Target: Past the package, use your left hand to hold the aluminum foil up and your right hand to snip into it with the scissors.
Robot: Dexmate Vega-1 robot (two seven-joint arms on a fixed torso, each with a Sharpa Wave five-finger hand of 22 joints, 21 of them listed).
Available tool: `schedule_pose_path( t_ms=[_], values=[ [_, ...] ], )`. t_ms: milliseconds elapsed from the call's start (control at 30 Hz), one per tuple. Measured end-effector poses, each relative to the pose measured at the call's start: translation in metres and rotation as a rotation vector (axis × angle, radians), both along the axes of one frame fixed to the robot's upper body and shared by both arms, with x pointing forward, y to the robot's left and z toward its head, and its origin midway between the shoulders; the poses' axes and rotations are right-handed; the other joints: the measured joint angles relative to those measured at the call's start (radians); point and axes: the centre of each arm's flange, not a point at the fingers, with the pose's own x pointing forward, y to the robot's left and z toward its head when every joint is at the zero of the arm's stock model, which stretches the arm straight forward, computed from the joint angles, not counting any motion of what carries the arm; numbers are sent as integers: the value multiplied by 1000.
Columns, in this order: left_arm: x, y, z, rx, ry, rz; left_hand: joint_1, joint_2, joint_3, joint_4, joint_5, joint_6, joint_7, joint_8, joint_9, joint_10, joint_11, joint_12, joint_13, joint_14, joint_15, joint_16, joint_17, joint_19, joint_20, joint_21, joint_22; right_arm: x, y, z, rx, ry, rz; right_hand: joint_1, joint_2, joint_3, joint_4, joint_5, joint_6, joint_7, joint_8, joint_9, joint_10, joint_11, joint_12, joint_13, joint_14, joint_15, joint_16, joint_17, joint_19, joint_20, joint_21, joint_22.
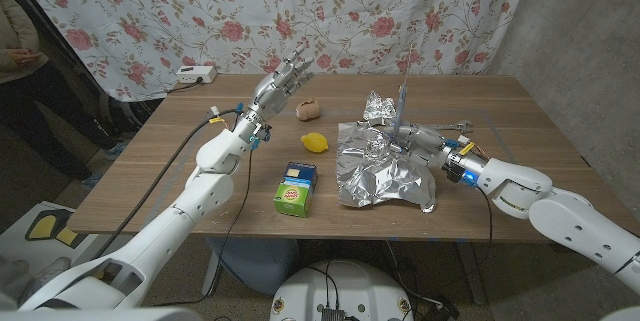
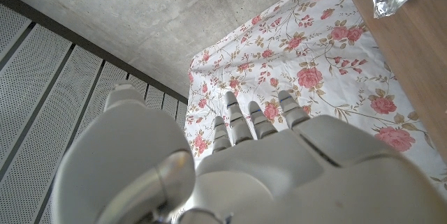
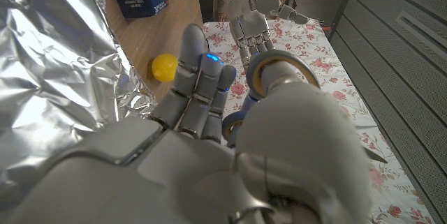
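Floral curtain behind a wooden table (image 1: 150, 176). Aluminum foil (image 1: 385, 176) lies crumpled right of frame centre, long axis running from upper centre down toward the lower right. Right hand (image 1: 408, 139) hovers above the foil, grasping scissors (image 1: 404, 96), blades pointing straight up; handles mostly hidden in the fingers. Left hand (image 1: 280, 81) raised in the upper middle, fingers spread, holding nothing. Package (image 1: 296, 189) stands left of the foil, lemon (image 1: 315, 142) above it.
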Motion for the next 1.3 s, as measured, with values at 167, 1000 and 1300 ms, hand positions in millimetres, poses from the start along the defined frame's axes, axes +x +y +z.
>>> schedule_pose_path(
  t_ms=[167, 1000, 1300],
  values=[
    [-3, 6, -2, 1, -2, 16, 4, 4, 0, 0, 0, 11, 0, 0, 0, 0, 0, 0, 0, 0, 0, 0, -4, 0, -8, 0, 0, -3, 1, -1, -1, 4, 2, -10, 2, 5, 5, -8, -5, 1, -19, -24, 0, 0, -18, -19, -11, 0, -10, -3, 0, 0, 0, -13],
    [-18, 48, -10, -19, -16, 115, 3, 13, 4, -4, 8, 16, 5, 0, 0, -5, -5, 7, -9, 0, 0, 8, -23, 0, -7, 0, 0, -23, 14, -11, -17, 77, 84, -68, 18, 33, 5, -62, -7, 7, -81, -83, 10, 5, -49, -66, -16, 5, -62, -5, -13, 6, 6, -53],
    [-21, 62, -13, -28, -20, 158, -1, 17, 4, -4, 8, 16, 5, 0, 0, -5, -5, 7, -14, 0, 0, 8, -32, 0, -7, 0, 0, -29, 19, -16, -20, 105, 118, -94, 22, 34, 4, -85, -10, 11, -111, -82, 11, 5, -61, -92, -16, 5, -86, -9, -16, 9, 6, -73]
  ],
)
